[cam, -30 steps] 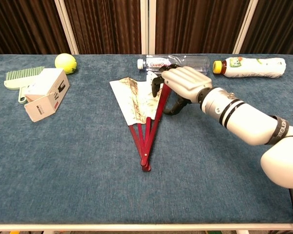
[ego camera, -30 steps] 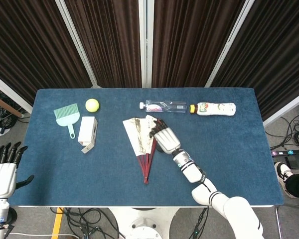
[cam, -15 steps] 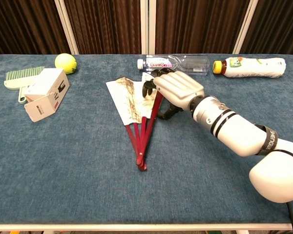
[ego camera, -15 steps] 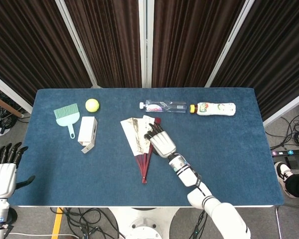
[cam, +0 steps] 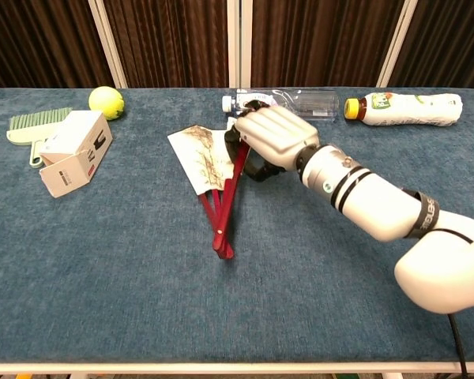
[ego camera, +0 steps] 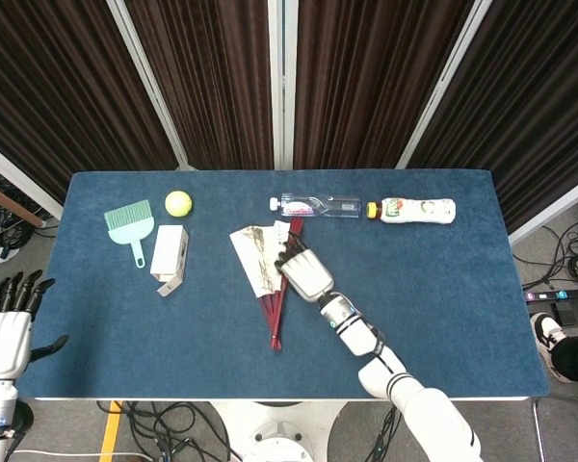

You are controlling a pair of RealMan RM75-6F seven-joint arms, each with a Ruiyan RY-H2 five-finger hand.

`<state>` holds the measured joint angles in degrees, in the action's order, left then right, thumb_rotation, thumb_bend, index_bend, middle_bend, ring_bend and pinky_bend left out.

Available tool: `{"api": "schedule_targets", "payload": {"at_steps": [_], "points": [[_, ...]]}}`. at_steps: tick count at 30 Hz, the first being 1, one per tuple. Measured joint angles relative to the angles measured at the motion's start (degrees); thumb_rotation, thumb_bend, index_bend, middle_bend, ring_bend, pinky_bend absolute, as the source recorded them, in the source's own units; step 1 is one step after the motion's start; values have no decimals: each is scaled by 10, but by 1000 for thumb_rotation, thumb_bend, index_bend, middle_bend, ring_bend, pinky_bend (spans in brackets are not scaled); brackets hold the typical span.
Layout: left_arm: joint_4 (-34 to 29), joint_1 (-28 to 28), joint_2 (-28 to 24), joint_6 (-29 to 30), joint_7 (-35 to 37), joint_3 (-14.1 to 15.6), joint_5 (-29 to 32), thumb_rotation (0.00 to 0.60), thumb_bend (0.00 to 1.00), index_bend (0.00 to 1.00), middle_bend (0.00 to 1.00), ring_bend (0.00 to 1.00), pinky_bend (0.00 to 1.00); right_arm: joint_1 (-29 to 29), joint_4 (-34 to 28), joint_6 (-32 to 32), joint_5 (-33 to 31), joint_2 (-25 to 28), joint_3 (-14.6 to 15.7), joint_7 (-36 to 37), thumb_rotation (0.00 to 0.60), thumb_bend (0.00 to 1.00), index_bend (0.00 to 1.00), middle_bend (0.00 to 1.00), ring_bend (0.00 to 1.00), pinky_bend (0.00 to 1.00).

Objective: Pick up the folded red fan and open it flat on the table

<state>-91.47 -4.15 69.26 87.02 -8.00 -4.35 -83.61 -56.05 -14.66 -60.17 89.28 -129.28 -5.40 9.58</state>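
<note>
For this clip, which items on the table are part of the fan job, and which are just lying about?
Part of the job:
red fan, partly spread
right hand, gripping the fan

Lying about:
tennis ball
green brush
small box
clear water bottle
yellow-capped bottle
left hand, idle off the table's edge

The right hand [cam: 272,134] has a glossy white shell and dark fingertips. Black rings band its wrist and white forearm. The left hand [ego camera: 8,327] is white with black fingers.
</note>
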Motion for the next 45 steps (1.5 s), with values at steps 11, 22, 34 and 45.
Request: {"api": "schedule_targets", "payload": {"at_steps": [11,22,34,45], "points": [[-21,-44,-1,-12,23,-22,-36,600,0,179,88,0,68,-28,-78,-85,45,118,28,41,600,807,933,704,366,24],[-49,-114,6,-83,116,-47,-44,600,0,179,88,0,121,-22,-390,-118,54,326,25,37,600,814,955,720,381,39],[-26,-235,87,-241,315,-86,15,600,0,263,184,82,233,-13,-720,-89,8,555,-45,6,600,817,954,720,378,42],[3,-294,186,-254,351,-125,62,600,0,263,188,82,233,-37,-772,5,-46,570,-76,-56,600,822,940,720,370,42]]}}
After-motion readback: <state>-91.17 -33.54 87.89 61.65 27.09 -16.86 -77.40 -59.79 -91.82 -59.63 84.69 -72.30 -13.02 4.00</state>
